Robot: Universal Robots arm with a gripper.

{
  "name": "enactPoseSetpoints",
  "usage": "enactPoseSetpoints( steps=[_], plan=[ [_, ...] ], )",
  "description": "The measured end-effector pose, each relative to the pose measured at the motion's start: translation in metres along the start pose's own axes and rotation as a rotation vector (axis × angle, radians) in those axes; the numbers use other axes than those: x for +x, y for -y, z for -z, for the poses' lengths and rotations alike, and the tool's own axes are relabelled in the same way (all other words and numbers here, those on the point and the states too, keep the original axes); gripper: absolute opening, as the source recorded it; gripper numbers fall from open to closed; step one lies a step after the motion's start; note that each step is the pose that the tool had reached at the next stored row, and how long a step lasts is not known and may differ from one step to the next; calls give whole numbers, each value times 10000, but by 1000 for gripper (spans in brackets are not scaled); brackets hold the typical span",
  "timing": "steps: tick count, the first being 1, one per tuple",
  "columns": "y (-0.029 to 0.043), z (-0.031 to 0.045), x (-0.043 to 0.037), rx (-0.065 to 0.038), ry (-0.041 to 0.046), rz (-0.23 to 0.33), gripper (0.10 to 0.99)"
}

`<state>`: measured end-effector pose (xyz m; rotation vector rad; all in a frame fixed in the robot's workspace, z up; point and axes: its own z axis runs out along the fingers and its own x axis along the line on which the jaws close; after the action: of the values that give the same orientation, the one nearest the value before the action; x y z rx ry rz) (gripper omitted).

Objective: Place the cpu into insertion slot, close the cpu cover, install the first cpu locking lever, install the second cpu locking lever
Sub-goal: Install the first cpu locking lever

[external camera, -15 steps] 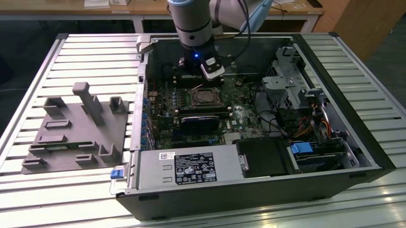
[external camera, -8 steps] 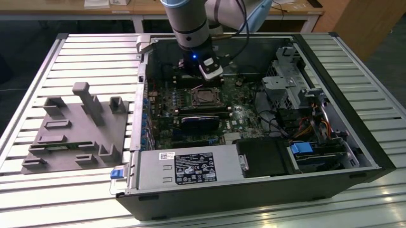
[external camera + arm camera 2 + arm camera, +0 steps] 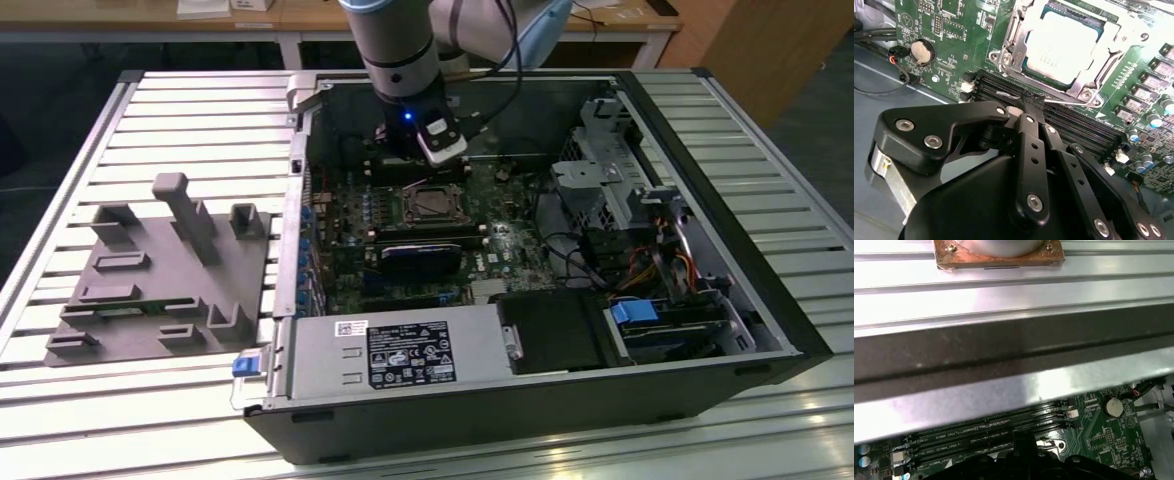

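In the second wrist view the cpu, a silvery square, lies in the insertion slot. The cpu cover, a metal frame with a window, is down around it. A thin wire locking lever runs along the socket's edge beside the memory slots. My gripper is shut, with its black fingertips right at that lever. Whether they pinch it I cannot tell. In the exterior view the gripper hangs just behind the socket inside the open case. Its black tip also shows in the first wrist view.
Long black memory slots lie next to the socket. A coin battery sits on the board. In the case are a power supply and a drive cage. A grey fixture stands on the slatted table at the exterior view's left.
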<state>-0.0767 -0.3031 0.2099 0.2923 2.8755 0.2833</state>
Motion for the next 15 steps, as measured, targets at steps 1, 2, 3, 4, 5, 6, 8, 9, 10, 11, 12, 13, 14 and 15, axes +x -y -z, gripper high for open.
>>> enactPoseSetpoints(
  steps=[1, 2, 3, 4, 5, 6, 8, 9, 10, 11, 12, 13, 14, 15],
  plan=[
    [-8, -4, 2, 39, 9, 1, 102],
    [-15, -8, 5, 80, 20, -2, 102],
    [-19, -11, 6, 105, 27, -15, 102],
    [-19, -14, 7, 120, 36, -42, 102],
    [-19, -16, 7, 133, 45, -79, 102],
    [-19, -18, 8, 147, 53, -114, 102],
    [-22, -24, 10, 162, 68, -179, 102],
    [-26, -27, 12, 170, 73, -207, 102],
    [-30, -30, 13, 176, 80, -236, 102],
    [-33, -34, 15, 182, 87, -265, 102],
    [-36, -37, 16, 189, 93, -296, 102],
    [-38, -40, 17, 194, 100, -323, 102],
    [-39, -42, 18, 200, 107, -356, 102],
    [-39, -45, 18, 209, 112, -384, 102]
  ],
)
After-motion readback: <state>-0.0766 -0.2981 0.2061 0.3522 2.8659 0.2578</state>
